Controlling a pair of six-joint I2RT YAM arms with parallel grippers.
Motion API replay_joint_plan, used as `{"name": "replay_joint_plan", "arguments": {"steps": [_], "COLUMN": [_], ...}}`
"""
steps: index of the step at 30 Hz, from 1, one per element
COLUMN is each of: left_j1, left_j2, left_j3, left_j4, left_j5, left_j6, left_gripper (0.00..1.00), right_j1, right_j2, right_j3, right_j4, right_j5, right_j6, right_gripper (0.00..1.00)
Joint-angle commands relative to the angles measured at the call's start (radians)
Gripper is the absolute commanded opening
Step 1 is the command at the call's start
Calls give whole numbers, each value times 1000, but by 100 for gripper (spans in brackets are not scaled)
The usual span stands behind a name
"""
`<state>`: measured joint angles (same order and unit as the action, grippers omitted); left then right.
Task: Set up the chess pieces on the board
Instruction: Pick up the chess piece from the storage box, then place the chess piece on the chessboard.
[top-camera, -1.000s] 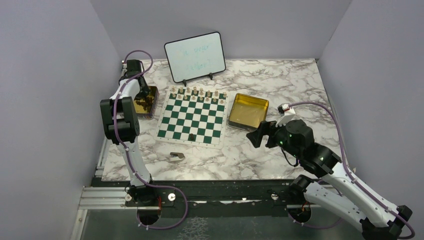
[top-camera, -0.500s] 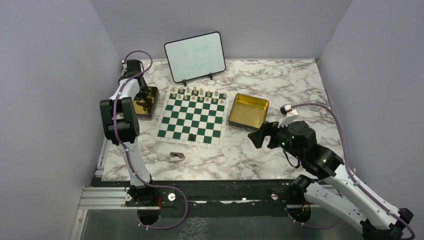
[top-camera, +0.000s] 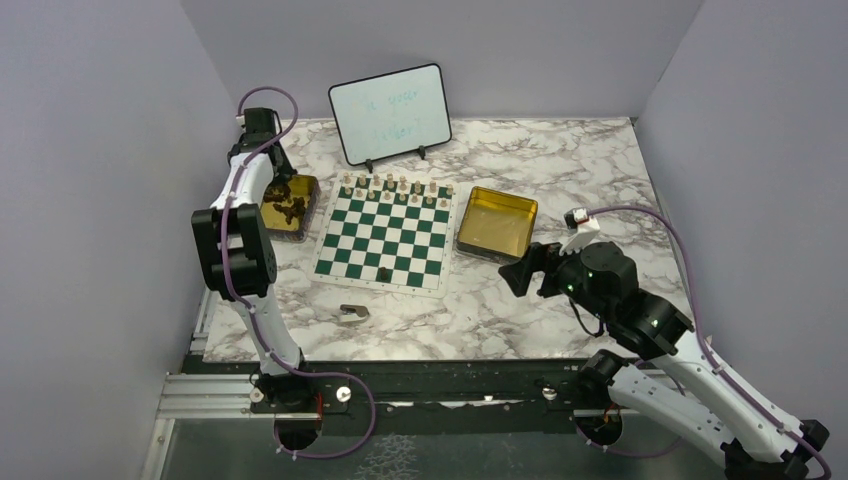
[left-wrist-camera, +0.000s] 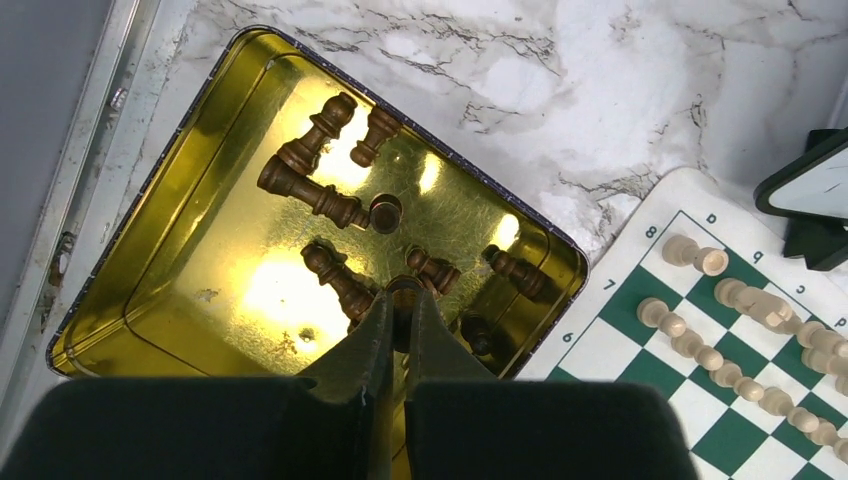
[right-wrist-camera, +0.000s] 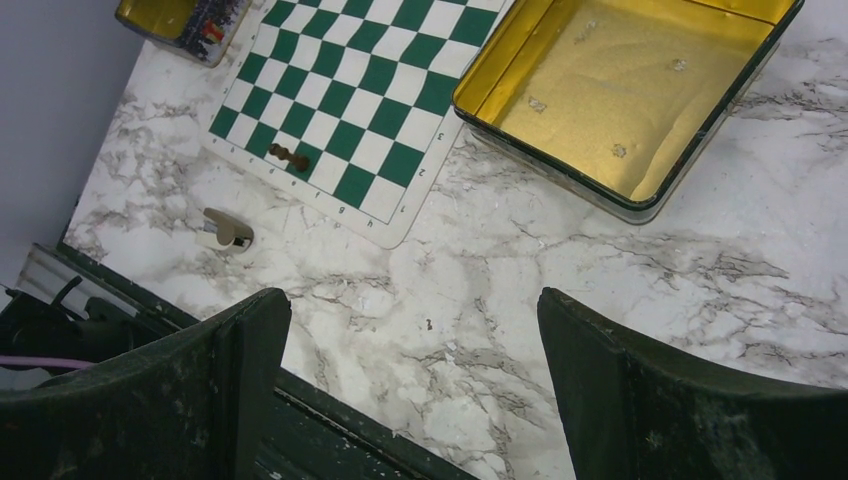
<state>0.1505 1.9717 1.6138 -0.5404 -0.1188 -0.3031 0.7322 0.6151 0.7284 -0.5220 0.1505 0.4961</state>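
We look down on a marbled table (top-camera: 560, 160) boxed in by lavender walls (top-camera: 100, 150), with a small whiteboard (top-camera: 390, 113) propped at its far edge. The board (top-camera: 381, 236), a flat mat of dark green and white checks inside a white border, lies in the middle of the table. Light tan pieces (top-camera: 395, 186), each smaller than a square, line its two far rows. A lone dark piece (top-camera: 384, 274) sits in its near row, and from the right wrist it appears to stand upright.

Just left of the board stands the left tin (left-wrist-camera: 200, 280), gold inside. It holds the other dark brown pieces (left-wrist-camera: 318, 196), slim turned figures that mostly lie flat and scattered. The left gripper (left-wrist-camera: 404, 300) hangs over this tin with its jaws clenched on the held piece (left-wrist-camera: 405, 287), of which we see only a small round dark end between the tips.

Right of the board is the right tin (right-wrist-camera: 620, 90), also gold. Near it, the right gripper (top-camera: 522, 272) hovers above the marble with jaws spread wide, grasping nothing. A small, thick brownish-grey gadget (top-camera: 352, 313) lies on the table near the board's near edge.
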Motion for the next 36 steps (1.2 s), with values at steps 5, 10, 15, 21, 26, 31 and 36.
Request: {"name": "replay_joint_plan", "arguments": {"steps": [5,10,15,21,26,31,36], "left_j1": [2,-14,-54,-142,-226,-294,-319], "left_j2": [-76,-173,-280,-426,-530,-618,-671], "left_j3": [26,-45,-128,-233,-288,-389,-471], "left_j4": [-25,-43,-56,-87,-136,-156,-166], "left_j5": [26,60,113,82,39,15,-7], "left_j6": [-22,-47,-49,-38,-27,-31,-35], "left_gripper": [2,2,3,4,5,6,7], "right_j1": [6,6,6,6,6,6,6], "right_j2": [0,-1,0,-12,-40,-56,-61], "right_j3": [33,20,19,21,9,14,16], "right_j4": [-14,-4,1,-18,-29,-43,-51], "right_j5": [24,20,11,2,16,23,23], "right_j6": [-12,-7,-6,-11,-12,-11,-10], "right_gripper": [100,100,100,100,100,100,100]}}
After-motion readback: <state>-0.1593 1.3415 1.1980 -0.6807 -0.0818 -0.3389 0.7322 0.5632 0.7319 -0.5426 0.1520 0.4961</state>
